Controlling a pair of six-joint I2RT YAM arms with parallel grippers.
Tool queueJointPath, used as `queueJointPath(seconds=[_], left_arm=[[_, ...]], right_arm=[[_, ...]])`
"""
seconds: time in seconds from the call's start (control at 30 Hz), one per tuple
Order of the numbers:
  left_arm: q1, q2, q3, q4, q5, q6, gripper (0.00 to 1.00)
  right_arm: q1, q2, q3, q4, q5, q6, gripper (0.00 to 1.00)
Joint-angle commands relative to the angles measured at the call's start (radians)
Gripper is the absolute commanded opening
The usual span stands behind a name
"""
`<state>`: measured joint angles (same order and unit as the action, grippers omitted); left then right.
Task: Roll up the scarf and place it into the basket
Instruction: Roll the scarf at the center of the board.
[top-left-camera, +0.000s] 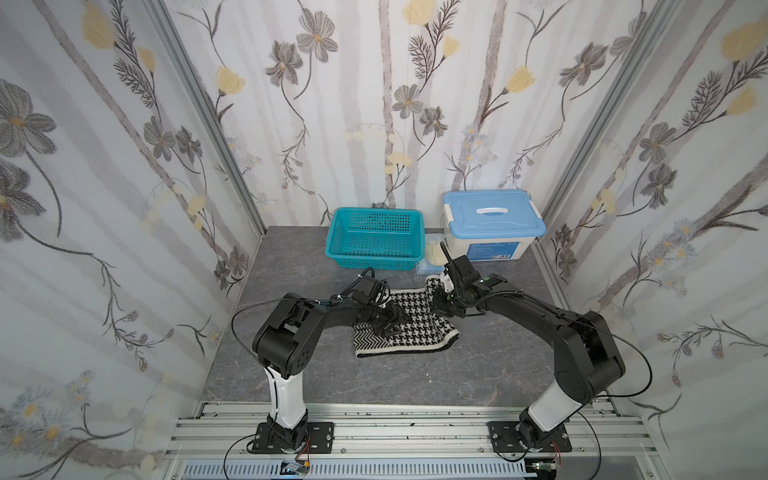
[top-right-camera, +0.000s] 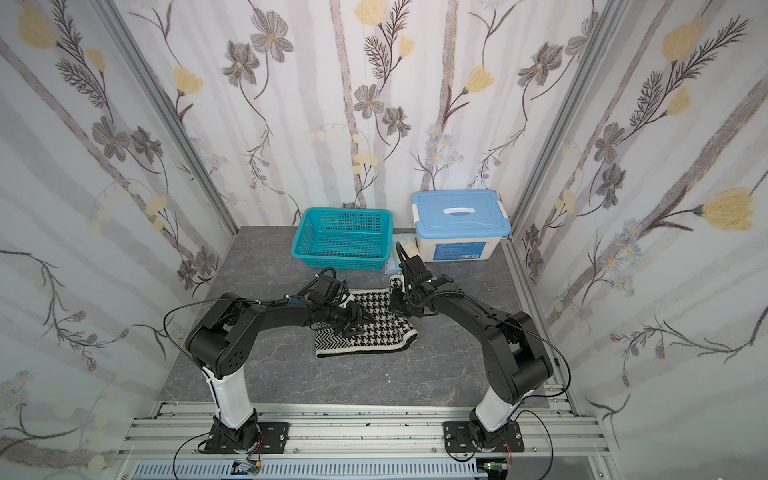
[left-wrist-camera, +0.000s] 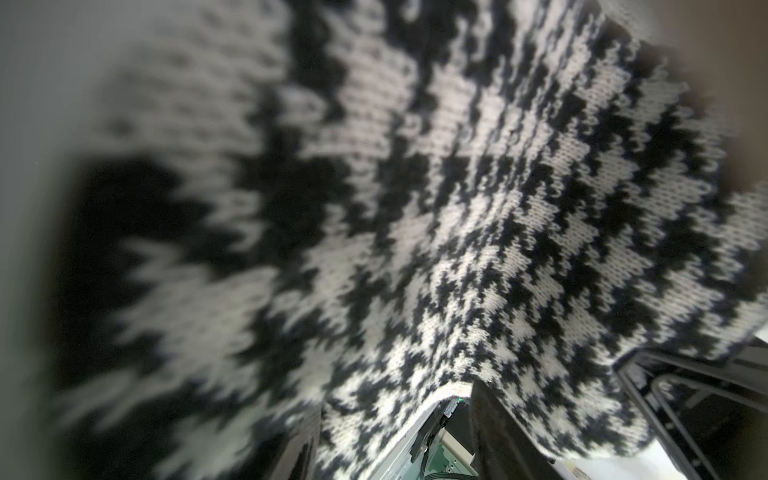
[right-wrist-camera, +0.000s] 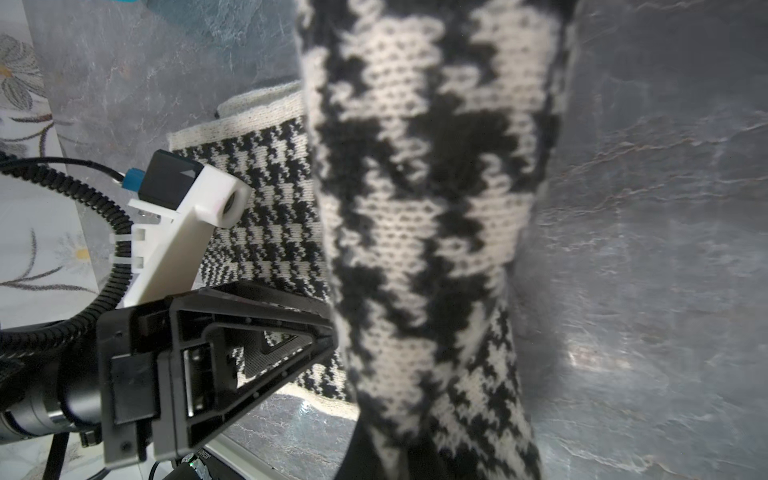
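The scarf (top-left-camera: 415, 328) (top-right-camera: 382, 332) lies mid-table, houndstooth face up, with a herringbone patch at its near left corner. My right gripper (top-left-camera: 439, 301) (top-right-camera: 395, 301) is shut on the scarf's far right end and holds it lifted. In the right wrist view that strip of scarf (right-wrist-camera: 415, 208) rises from the right gripper (right-wrist-camera: 395, 465), whose jaws it hides. My left gripper (top-left-camera: 390, 326) (top-right-camera: 353, 326) hovers low over the middle of the scarf, jaws apart. The scarf (left-wrist-camera: 457, 208) fills the left wrist view and sags between the fingers (left-wrist-camera: 498, 436). The teal basket (top-left-camera: 331, 230) (top-right-camera: 300, 230) stands empty at the back.
A white box with a light blue lid (top-left-camera: 492, 218) stands at the back right, next to the basket. A small pale yellow cloth lump (top-left-camera: 434, 251) lies between them. Patterned walls enclose the table on three sides. Both arm bases sit on the front rail.
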<state>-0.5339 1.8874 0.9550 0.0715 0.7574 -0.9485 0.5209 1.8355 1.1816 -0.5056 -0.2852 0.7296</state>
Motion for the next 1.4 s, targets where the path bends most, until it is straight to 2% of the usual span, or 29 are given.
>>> queueJointPath(seconds=[0.0, 0.13, 0.3, 0.53, 0.73, 0.87, 1.1, 1.37], left_arm=[[-0.001, 0.002, -0.025, 0.025, -0.029, -0.025, 0.59], [-0.001, -0.002, -0.044, 0.049, -0.020, -0.039, 0.59], [0.000, -0.008, -0.036, 0.050, -0.008, -0.039, 0.59], [0.007, -0.015, -0.045, 0.046, -0.005, -0.042, 0.59], [0.025, -0.021, -0.027, 0.004, 0.006, 0.000, 0.59], [0.030, -0.018, -0.006, -0.022, 0.008, 0.019, 0.59], [0.034, -0.028, -0.018, -0.018, 0.003, 0.016, 0.60], [0.034, -0.043, -0.021, -0.019, -0.003, 0.027, 0.60]], right_arm=[[0.031, 0.044, 0.043, 0.027, 0.018, 0.057, 0.00], [0.064, 0.114, 0.106, 0.001, 0.054, 0.074, 0.00], [0.089, 0.159, 0.104, 0.001, 0.071, 0.080, 0.00], [0.099, 0.176, 0.034, 0.059, 0.071, 0.115, 0.26], [0.099, 0.184, -0.019, 0.198, -0.002, 0.179, 0.36], [0.091, 0.176, 0.006, 0.206, -0.010, 0.180, 0.41], [0.057, 0.171, 0.133, 0.154, -0.034, 0.154, 0.48], [0.027, 0.289, 0.479, -0.194, 0.039, -0.062, 0.47]])
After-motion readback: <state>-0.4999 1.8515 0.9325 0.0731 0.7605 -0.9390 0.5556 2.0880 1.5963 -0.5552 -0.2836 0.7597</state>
